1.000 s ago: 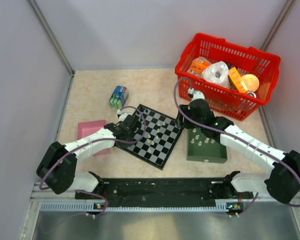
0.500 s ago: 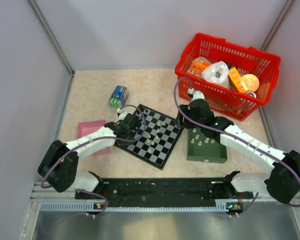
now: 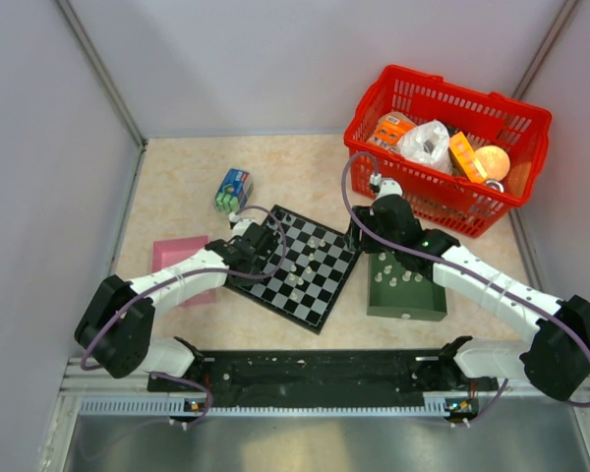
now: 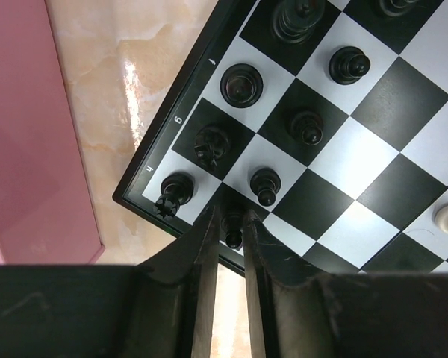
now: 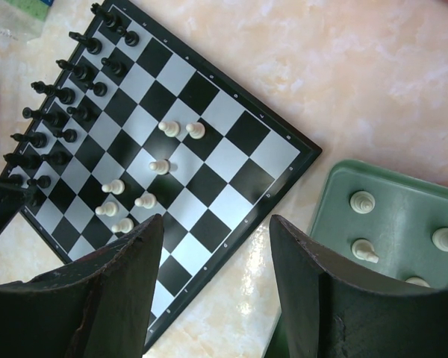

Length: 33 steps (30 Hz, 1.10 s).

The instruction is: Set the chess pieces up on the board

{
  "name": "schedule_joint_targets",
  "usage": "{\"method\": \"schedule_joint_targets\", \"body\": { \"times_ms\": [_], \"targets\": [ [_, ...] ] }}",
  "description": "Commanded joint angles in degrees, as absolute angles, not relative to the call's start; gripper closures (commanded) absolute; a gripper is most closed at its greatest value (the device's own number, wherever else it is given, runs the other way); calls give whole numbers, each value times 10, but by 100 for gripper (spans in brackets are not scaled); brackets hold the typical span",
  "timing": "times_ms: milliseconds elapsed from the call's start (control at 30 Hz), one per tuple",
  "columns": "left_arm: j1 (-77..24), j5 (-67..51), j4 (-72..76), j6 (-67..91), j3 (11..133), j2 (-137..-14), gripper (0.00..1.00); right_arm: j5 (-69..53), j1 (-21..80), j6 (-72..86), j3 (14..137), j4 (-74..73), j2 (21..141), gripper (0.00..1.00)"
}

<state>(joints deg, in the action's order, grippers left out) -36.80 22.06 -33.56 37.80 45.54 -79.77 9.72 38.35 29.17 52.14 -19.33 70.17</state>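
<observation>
Beige marbled tabletop, enclosed by plain grey walls.

Item one: board. Flat square of black and silvery-white checks, with a thin dark border carrying small pale markings. It lay mid-table, turned cornerwise to the arms, between a pink tray on the left and a green tray on the right.

Item two: dark chess pieces. Tiny glossy black figurines, each smaller than one square. They stood upright in two rows along the board's left edge.

Item three: pale chess pieces. Whitish and translucent, of the same small size. Several stood loosely grouped on central squares of the board. Further pale ones stood in the green tray, just beside the board's right corner.

Item four: left gripper. It was low over the near-left edge of the board, its jaws drawn narrow on either side of one dark piece standing on an edge square. Whether the fingers pressed that piece or stood just clear of it could not be told.

Item five: right gripper. It hung above the board's right side next to the green tray, jaws spread wide with nothing between them.

Sundries: a red basket of assorted goods in the far right corner, and a small blue-green box beyond the board's far-left side.
</observation>
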Motion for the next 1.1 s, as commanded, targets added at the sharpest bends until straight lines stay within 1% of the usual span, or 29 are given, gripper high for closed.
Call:
{"method": "schedule_joint_targets", "body": {
  "times_ms": [0, 233, 333, 367, 400, 500, 567, 667, 733, 800, 933, 1000, 1067],
  "targets": [
    [-366, 239, -337, 381, 458, -779, 73, 92, 381, 295, 526, -178, 696, 41],
    [-366, 233, -353, 375, 469, -738, 69, 90, 381, 295, 527, -178, 696, 40],
    [-366, 224, -361, 370, 481, -699, 64, 85, 381, 299, 527, -178, 698, 39],
    [-367, 222, -363, 367, 485, -683, 61, 84, 381, 299, 530, -178, 700, 39],
    [-367, 223, -362, 366, 489, -661, 54, 81, 381, 299, 532, -178, 703, 39],
    [-366, 242, -331, 338, 497, -601, 37, 55, 381, 295, 541, -178, 719, 38],
    [-366, 265, -312, 312, 513, -586, 22, 34, 381, 293, 551, -178, 739, 38],
    [-345, 282, -301, 275, 579, -609, 12, 40, 389, 293, 583, -190, 771, 38],
    [-320, 265, -287, 249, 622, -637, 9, 65, 402, 288, 606, -206, 793, 38],
    [-273, 221, -288, 241, 670, -672, 6, 90, 418, 283, 632, -226, 818, 38],
    [-186, 171, -268, 249, 741, -696, 1, 117, 429, 286, 675, -239, 879, 39],
    [-151, 150, -265, 257, 772, -702, 1, 118, 432, 287, 694, -240, 909, 41],
    [-134, 144, -278, 275, 775, -706, 1, 123, 435, 289, 712, -242, 938, 43]
  ]
}}
